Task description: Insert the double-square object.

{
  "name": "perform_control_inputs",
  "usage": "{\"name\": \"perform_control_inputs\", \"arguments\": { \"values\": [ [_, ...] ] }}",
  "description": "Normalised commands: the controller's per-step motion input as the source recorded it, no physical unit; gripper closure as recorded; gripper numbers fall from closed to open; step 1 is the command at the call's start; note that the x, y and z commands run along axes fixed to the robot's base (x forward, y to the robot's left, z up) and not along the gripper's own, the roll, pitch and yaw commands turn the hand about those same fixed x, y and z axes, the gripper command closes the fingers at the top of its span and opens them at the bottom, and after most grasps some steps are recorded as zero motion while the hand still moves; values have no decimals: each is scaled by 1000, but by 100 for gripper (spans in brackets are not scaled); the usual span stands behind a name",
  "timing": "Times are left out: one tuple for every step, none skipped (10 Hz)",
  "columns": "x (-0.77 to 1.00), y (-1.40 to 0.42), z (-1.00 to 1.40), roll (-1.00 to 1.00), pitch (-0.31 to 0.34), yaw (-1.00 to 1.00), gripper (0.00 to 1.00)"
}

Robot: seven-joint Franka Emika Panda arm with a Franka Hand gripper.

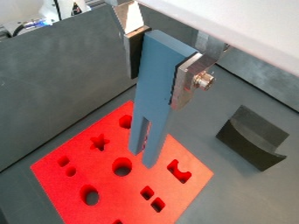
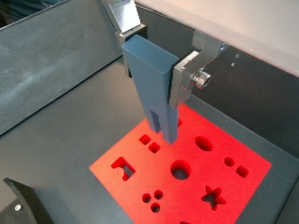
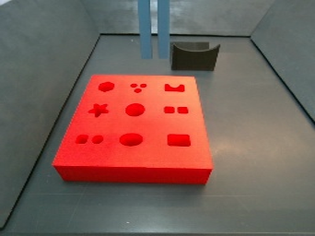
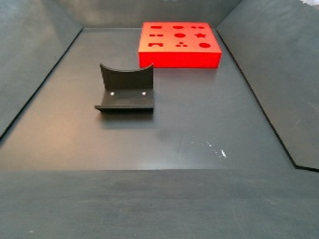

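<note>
Hand [image 1: 176, 68] clamped on double-square object [image 1: 155, 92] — above red board [image 1: 117, 166] | dark U-shaped block [image 3: 194, 55] stands apart

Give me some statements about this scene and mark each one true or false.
1. The gripper holds the blue piece. True.
2. The piece is seated in the red board. False: it hangs above the board.
3. The dark U-shaped block lies on the floor beside the board. True.
4. The board has a star-shaped hole. True.
5. The jaws are open and empty. False: they are closed on the piece.
</note>
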Motion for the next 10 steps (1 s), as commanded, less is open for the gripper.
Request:
{"name": "perform_control_inputs", "arguments": {
  "values": [
    [-29,0,-14,-56,0,23,100],
    [-11,0,0,-7,-3,0,100],
    [0,-23,-443,-76,104,0,100],
    [149,-231,-474,164,300,0,100],
    [349,-249,0,500,114,6,100],
    [471,-151,60,500,73,0,100],
    [503,-134,54,500,51,0,100],
    [514,-129,51,500,44,0,100],
    [509,-129,51,500,46,0,100],
    [440,-174,69,500,99,0,100]
  ]
}}
